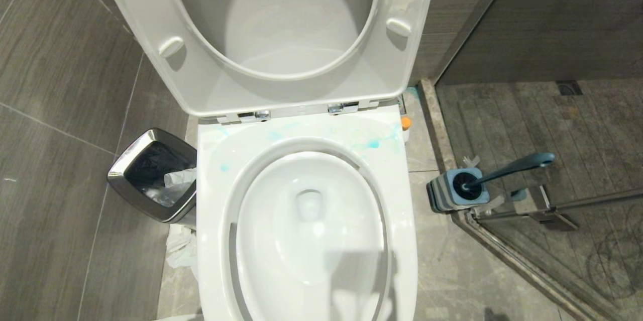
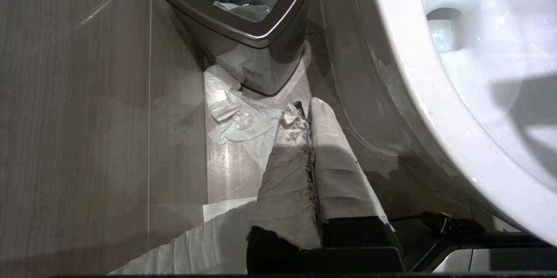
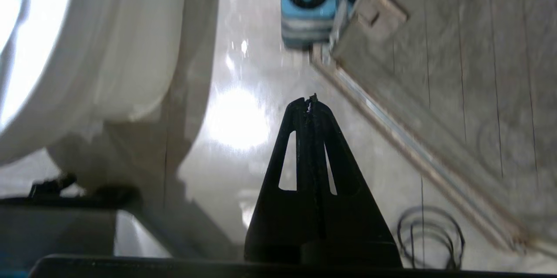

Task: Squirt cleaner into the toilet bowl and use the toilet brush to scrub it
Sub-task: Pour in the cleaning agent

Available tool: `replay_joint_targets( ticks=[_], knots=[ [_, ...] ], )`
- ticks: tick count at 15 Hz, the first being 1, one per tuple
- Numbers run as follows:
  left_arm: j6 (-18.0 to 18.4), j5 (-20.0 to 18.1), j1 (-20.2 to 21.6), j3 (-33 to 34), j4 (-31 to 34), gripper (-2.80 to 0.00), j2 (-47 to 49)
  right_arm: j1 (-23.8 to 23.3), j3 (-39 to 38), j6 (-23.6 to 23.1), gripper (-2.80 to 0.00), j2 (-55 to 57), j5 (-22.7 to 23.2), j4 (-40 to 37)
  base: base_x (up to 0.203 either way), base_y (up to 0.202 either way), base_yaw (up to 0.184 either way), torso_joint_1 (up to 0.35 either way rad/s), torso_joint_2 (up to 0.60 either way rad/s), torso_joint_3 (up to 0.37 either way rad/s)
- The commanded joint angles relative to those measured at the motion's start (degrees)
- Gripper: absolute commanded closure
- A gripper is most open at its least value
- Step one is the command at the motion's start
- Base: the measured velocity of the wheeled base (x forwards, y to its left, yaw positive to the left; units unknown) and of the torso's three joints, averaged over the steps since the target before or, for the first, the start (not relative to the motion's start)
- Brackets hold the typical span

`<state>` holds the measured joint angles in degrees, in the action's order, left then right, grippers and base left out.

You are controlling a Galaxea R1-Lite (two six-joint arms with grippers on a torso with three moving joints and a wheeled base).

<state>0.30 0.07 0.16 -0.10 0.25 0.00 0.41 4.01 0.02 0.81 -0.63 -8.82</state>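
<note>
The left hand [image 2: 304, 110], its two fingers wrapped in grubby white tape and pressed together on nothing, hangs low over the floor beside the glossy white ceramic toilet bowl [image 2: 435, 108], pointing toward crumpled white tissue [image 2: 230, 112] and a steel-rimmed dark waste bin [image 2: 243, 30]. The right hand [image 3: 310, 102], bare black fingers likewise pressed together and empty, hangs over the shiny pale floor tiles on the bowl's other side, aimed at the square blue and grey-striped holder [image 3: 307, 12], well apart from it. In the head view the slim dark teal-blue toilet brush [image 1: 512, 166] leans in that holder against the glass shower partition [image 1: 552, 200], and pale turquoise smears of cleaner [image 1: 371, 144] mark the bowl's back rim beneath the raised white seat [image 1: 211, 80].
</note>
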Motion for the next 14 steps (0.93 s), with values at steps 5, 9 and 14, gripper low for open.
replay_joint_targets(
  ticks=[5, 9, 14],
  knots=[
    [-0.04, 0.01, 0.02, 0.01, 0.02, 0.00, 0.09, 0.08, 16.72, 0.86, 0.00, 28.93, 0.57, -10.15, 0.000, 0.000, 0.000, 0.000, 0.00, 0.000],
    [-0.04, 0.01, 0.02, 0.01, 0.02, 0.00, 0.09, 0.24, 22.45, 0.82, 0.00, 56.15, 0.40, 6.10, 0.000, 0.000, 0.000, 0.000, 0.00, 0.000],
    [-0.04, 0.01, 0.02, 0.01, 0.02, 0.00, 0.09, 12.16, 19.33, -1.86, 0.00, 75.14, -11.04, 35.73, 0.000, 0.000, 0.000, 0.000, 0.00, 0.000]
  ],
)
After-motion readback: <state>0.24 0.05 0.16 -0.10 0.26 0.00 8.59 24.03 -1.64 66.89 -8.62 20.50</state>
